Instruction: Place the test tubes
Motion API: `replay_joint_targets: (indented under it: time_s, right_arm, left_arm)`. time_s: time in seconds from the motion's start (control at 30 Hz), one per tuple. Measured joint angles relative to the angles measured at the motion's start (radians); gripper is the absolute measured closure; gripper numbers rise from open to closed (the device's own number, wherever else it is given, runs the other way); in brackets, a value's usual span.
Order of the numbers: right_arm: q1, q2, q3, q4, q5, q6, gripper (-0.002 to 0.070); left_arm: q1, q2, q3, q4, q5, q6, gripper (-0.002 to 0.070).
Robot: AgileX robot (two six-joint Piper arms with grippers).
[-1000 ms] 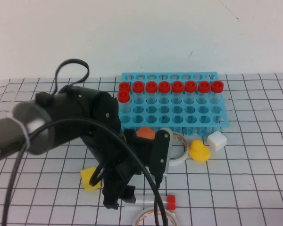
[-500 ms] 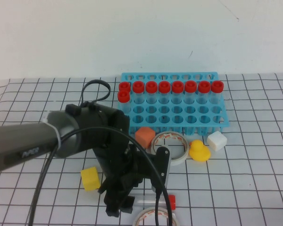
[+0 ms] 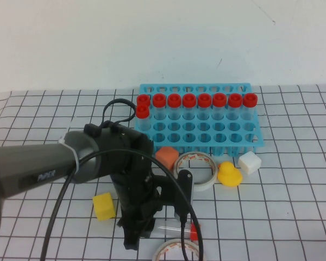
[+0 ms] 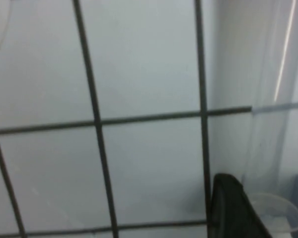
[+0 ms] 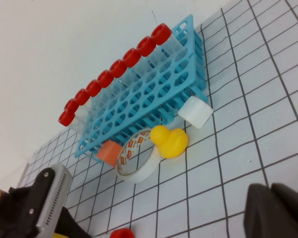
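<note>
A clear test tube [image 3: 168, 229] with a red cap [image 3: 194, 232] lies flat on the grid mat near the front edge. My left gripper [image 3: 138, 235] points straight down over the tube's closed end. In the left wrist view one black finger [image 4: 229, 210] presses against the tube [image 4: 273, 148], which sits between the jaws of the left gripper [image 4: 268, 214]. The blue rack [image 3: 261, 140] stands at the back with a row of red-capped tubes [image 3: 197, 100] and one more in the second row [image 3: 142, 111]. My right gripper [image 5: 270, 214] hangs shut above bare mat, right of the rack [image 5: 139, 104].
Just in front of the rack lie an orange block [image 3: 167, 156], a tape roll [image 3: 198, 166], a yellow duck [image 3: 229, 174] and a white cube [image 3: 250, 162]. A yellow cube [image 3: 104, 206] sits left of my left gripper. Another tape roll [image 3: 176, 251] lies at the front edge.
My left arm has dropped lower over the lying tube and its jaws have closed in on the tube's end. The right gripper has stayed shut.
</note>
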Motion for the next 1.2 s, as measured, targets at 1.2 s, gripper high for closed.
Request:
replay_joint_targets:
  time_s: [1.2]
  right_arm:
    - [0.000,0.293,-0.133,0.949,0.185,-1.408,0.0576]
  left_arm:
    - [0.019,-0.525,0.508,-1.619,-0.266,0.753,0.0465]
